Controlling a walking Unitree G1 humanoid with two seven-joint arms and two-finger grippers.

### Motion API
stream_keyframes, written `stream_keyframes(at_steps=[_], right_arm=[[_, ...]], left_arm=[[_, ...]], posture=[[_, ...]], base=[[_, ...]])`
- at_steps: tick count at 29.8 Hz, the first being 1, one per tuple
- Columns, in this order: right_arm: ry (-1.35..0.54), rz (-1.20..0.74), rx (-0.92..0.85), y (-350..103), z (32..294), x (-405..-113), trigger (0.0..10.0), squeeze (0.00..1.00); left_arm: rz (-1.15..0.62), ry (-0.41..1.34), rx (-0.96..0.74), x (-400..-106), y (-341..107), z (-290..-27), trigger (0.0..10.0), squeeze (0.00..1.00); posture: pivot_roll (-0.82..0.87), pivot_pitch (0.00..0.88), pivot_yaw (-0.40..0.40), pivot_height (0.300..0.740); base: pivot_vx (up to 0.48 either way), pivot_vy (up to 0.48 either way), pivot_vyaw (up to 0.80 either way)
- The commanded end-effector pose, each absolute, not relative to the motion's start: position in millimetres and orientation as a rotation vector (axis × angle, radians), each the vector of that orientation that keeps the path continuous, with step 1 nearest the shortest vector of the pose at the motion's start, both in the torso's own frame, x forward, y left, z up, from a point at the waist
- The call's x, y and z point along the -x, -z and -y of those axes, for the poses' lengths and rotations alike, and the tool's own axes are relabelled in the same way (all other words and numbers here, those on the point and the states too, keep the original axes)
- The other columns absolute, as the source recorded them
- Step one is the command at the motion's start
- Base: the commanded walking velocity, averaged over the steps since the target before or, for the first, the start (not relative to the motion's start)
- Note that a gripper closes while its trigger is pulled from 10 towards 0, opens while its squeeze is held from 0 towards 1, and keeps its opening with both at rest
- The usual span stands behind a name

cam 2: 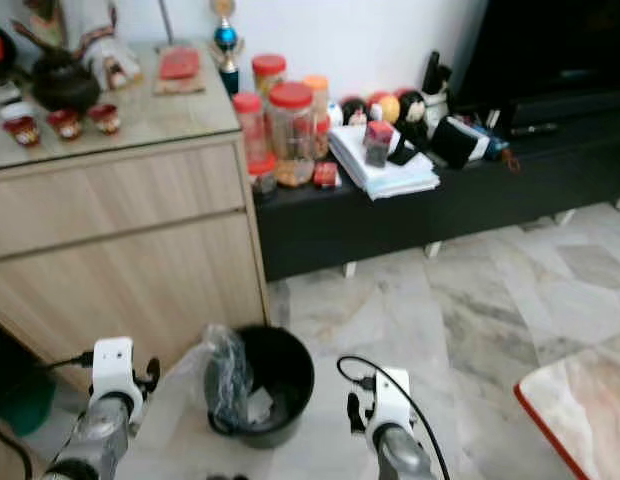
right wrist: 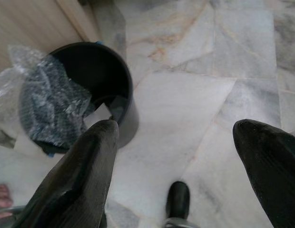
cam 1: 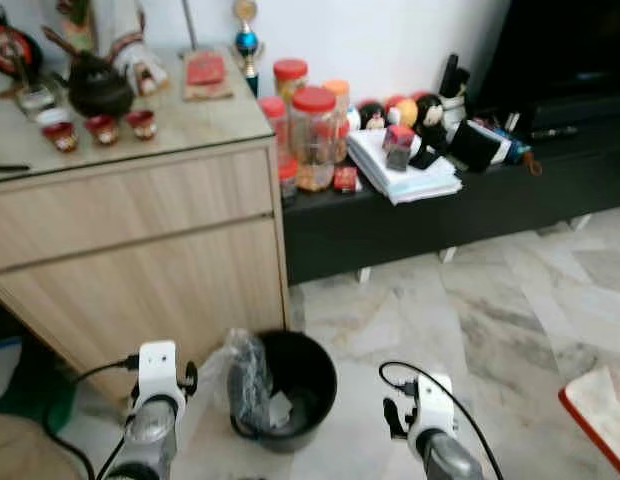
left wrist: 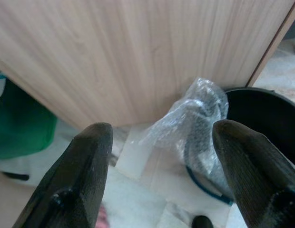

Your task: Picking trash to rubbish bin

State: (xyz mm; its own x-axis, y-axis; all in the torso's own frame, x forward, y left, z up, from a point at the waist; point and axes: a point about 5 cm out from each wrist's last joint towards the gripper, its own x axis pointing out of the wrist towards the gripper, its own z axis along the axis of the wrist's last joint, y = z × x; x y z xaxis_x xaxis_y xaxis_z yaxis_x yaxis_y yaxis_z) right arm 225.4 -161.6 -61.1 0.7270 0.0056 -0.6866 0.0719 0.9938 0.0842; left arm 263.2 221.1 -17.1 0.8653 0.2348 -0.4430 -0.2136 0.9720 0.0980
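Both tools, left tool (left wrist: 157, 166) and right tool (right wrist: 181, 166), hang spread and empty on either side of the black bin (cam 1: 295, 385), where crumpled plastic wrap (cam 1: 245, 375) drapes the rim, not fully in.

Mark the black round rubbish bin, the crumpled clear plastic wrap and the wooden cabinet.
black round rubbish bin (cam 1: 312, 372), left eye view, inner wall
crumpled clear plastic wrap (left wrist: 195, 118), left wrist view, middle
wooden cabinet (cam 1: 140, 260), left eye view, front panel

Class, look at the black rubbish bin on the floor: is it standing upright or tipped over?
Upright. The black rubbish bin stands on the marble floor with its round opening facing up, and a clear plastic bag hangs over its rim.
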Motion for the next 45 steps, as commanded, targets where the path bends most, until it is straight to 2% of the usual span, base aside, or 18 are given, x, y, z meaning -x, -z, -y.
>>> stream_keyframes(at_steps=[1, 24, 36, 45], right_arm=[[0.037, -0.758, -0.106, 61.0, 161.6, -225.6, 10.0, 0.00], [0.036, -0.757, -0.095, 61.1, 164.0, -225.1, 10.0, 0.00], [0.027, -0.786, -0.083, 64.9, 162.7, -219.7, 10.0, 0.00], [0.021, -0.800, -0.076, 67.1, 162.9, -216.2, 10.0, 0.00]], left_arm=[[-0.477, -0.229, -0.050, -262.4, 18.2, -220.5, 10.0, 0.00], [-0.488, -0.233, -0.045, -260.3, 20.8, -218.2, 10.0, 0.00], [-0.517, -0.257, -0.052, -253.2, 25.8, -223.1, 10.0, 0.00], [-0.516, -0.261, -0.048, -252.1, 26.3, -223.7, 10.0, 0.00]], posture=[[0.02, 0.000, 0.021, 0.740], [0.02, 0.000, 0.010, 0.740], [0.02, 0.000, 0.009, 0.740], [0.02, 0.000, 0.009, 0.740]], base=[[-0.289, 0.000, 0.00], [-0.292, 0.000, 0.00], [0.000, 0.000, 0.00], [0.000, 0.000, -0.75]])
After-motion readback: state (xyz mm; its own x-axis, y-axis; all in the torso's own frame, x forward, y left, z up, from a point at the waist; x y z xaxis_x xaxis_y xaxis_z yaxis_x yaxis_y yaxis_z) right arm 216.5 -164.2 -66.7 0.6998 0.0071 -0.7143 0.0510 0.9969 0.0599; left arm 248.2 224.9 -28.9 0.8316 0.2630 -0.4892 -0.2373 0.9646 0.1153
